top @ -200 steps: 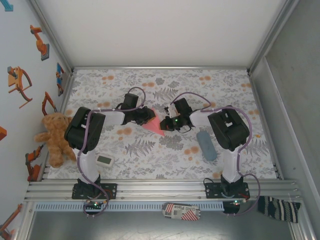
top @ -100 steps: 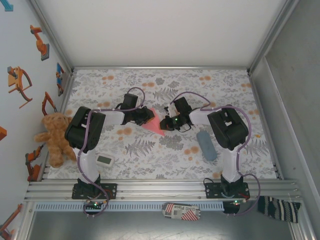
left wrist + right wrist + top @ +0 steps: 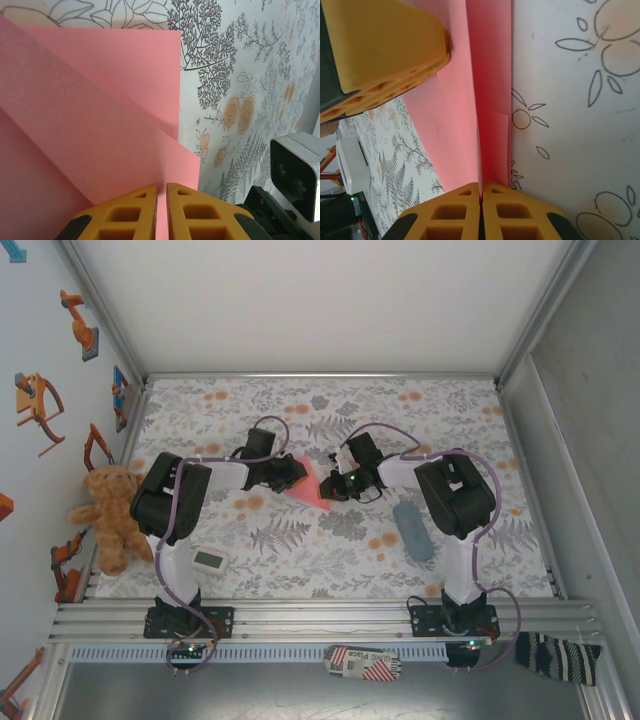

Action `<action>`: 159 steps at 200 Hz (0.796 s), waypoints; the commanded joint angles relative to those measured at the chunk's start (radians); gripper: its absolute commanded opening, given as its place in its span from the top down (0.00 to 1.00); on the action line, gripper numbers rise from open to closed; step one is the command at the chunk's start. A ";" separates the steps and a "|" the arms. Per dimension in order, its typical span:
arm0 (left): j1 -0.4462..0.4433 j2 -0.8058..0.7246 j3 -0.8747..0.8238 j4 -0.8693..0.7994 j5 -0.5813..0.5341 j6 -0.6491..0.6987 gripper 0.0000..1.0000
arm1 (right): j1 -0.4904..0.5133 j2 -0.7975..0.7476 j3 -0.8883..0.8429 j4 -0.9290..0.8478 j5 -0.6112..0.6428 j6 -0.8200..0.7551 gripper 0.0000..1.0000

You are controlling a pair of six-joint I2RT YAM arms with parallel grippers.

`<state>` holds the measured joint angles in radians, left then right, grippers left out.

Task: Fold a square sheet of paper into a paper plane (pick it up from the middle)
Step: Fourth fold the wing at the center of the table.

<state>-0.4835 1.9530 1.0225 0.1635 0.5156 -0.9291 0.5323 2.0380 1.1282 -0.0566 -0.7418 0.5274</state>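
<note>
The salmon-pink sheet of paper [image 3: 309,486] is folded into a creased wedge at the middle of the floral table, held between both arms. My left gripper [image 3: 291,474] holds its left side. In the left wrist view the left gripper's yellow fingertips are slightly apart over the folded paper. My right gripper [image 3: 335,486] grips the opposite end. From the right wrist, the right gripper [image 3: 481,189] is shut on the central fold of the paper [image 3: 490,100]. One left finger [image 3: 385,50] shows at the paper's far end.
A grey-blue oblong pouch [image 3: 412,530] lies left of the right arm's base. A small white device [image 3: 209,560] sits near the left arm's base, and a teddy bear [image 3: 110,515] leans at the left wall. The right wrist's camera housing [image 3: 297,170] is close to the left gripper.
Both grippers keep their hold. The paper's near tip has drawn in slightly toward the grippers; otherwise the arms have barely moved.
</note>
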 commanded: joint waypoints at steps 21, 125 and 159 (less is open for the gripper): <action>0.006 0.022 0.008 -0.015 -0.002 0.011 0.85 | 0.012 0.077 -0.020 -0.091 0.055 -0.004 0.91; 0.004 0.040 0.046 -0.007 0.039 0.026 0.82 | 0.011 0.071 -0.031 -0.080 0.048 -0.009 0.87; 0.003 0.047 0.048 -0.014 0.036 0.028 0.82 | 0.012 0.070 -0.032 -0.080 0.047 -0.010 0.87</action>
<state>-0.4835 1.9800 1.0481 0.1642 0.5396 -0.9276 0.5320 2.0399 1.1336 -0.0620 -0.7563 0.5270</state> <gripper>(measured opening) 0.182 0.133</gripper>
